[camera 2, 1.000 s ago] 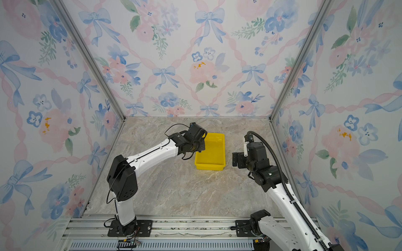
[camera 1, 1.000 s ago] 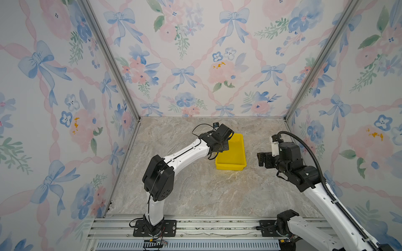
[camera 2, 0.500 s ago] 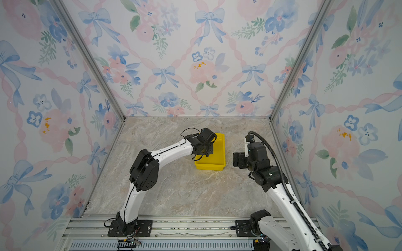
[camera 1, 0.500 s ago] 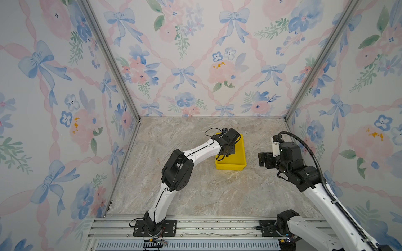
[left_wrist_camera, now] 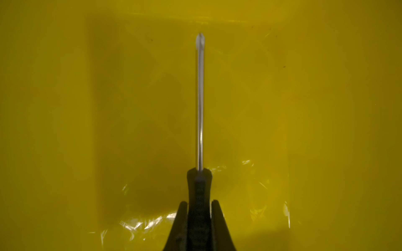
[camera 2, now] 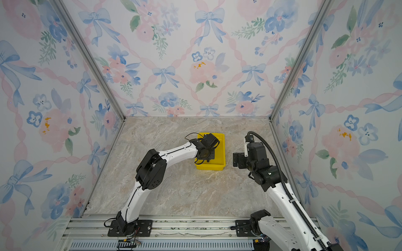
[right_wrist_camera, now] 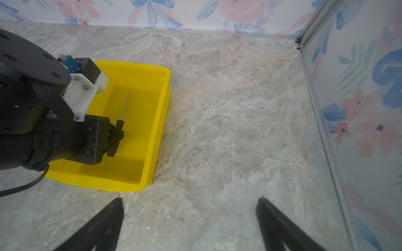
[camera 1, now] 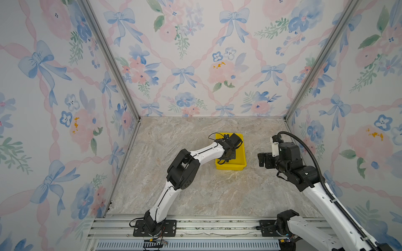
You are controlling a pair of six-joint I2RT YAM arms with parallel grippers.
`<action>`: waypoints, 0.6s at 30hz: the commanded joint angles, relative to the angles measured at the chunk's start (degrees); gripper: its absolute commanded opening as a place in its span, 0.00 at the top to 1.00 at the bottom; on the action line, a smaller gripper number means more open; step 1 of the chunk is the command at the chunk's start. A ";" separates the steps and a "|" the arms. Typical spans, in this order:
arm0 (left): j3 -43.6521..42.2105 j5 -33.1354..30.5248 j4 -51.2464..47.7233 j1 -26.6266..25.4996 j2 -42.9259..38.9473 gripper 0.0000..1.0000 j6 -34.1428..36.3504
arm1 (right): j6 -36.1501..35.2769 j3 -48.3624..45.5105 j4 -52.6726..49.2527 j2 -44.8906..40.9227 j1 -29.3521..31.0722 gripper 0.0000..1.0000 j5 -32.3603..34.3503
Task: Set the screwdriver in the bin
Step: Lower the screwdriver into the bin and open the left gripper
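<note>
The yellow bin [camera 1: 242,161] [camera 2: 221,162] sits mid-table, a little right of centre. My left gripper [left_wrist_camera: 199,203] is inside it, shut on the black handle of the screwdriver [left_wrist_camera: 200,104]. The thin metal shaft points out ahead of the fingers, low over the bin floor [left_wrist_camera: 250,97]. In the right wrist view the screwdriver [right_wrist_camera: 125,105] hangs in the left gripper [right_wrist_camera: 118,135] within the bin's walls [right_wrist_camera: 162,108]; I cannot tell if it touches the floor. My right gripper [camera 1: 262,159] [right_wrist_camera: 189,202] hovers open and empty right of the bin.
The marble tabletop [camera 1: 195,195] is enclosed by floral walls on three sides, with aluminium posts at the back corners [camera 1: 139,117]. The right wall [right_wrist_camera: 326,130] runs close beside my right gripper. A metal rail [camera 1: 206,226] lines the front edge.
My left arm has swung right, from the bin's left rim to over its middle, and lowered the screwdriver inside. The right arm has stayed still.
</note>
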 commanded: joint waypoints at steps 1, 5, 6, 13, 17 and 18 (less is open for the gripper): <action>1.08 -0.33 -0.80 0.01 1.54 1.00 0.14 | 0.52 -0.64 -0.53 -0.16 -0.56 0.03 0.62; 0.90 -0.46 -0.79 0.09 2.47 1.00 0.36 | 0.60 -0.57 -0.60 -0.26 -0.56 0.03 0.71; 0.84 -0.51 -0.80 0.09 2.52 1.00 0.26 | 0.65 -0.51 -0.57 -0.36 -0.55 0.03 0.71; 0.11 -2.05 -0.82 0.09 2.17 0.92 -0.47 | 0.47 -0.24 -0.83 -0.82 -0.53 0.03 1.36; 0.30 -2.42 -0.78 0.09 1.46 0.79 -0.27 | 0.32 0.31 -0.94 -1.21 -0.53 0.03 1.93; 0.33 -2.59 -0.76 0.09 1.13 0.76 -0.27 | 0.30 0.47 -1.02 -1.23 -0.53 0.03 1.94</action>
